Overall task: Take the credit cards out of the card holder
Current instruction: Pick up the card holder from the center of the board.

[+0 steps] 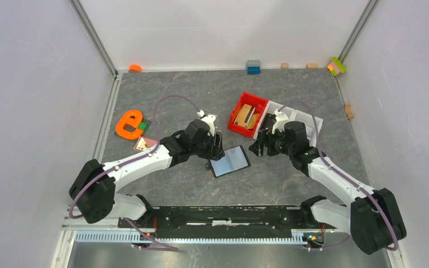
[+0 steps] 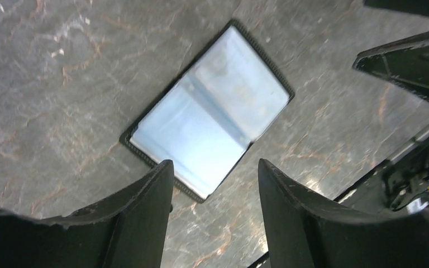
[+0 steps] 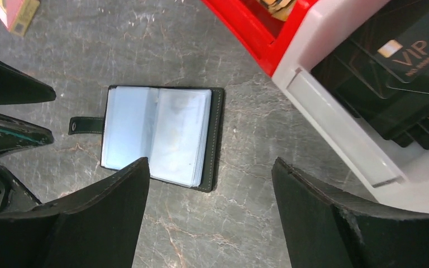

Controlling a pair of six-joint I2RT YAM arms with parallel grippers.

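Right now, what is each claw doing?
Left claw: open, holding nothing.
Right claw: open, holding nothing.

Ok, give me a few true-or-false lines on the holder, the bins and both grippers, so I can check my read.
1. The holder lies open on the table. True.
2. The right gripper is shut on a card. False: it is open and empty.
3. The white bin holds black cards. True.
4. The red bin is empty. False: it holds tan cards.
5. The left gripper is clamped on the holder. False: it is open, gripping nothing.
6. A pink card lies on the table near the orange letter. True.
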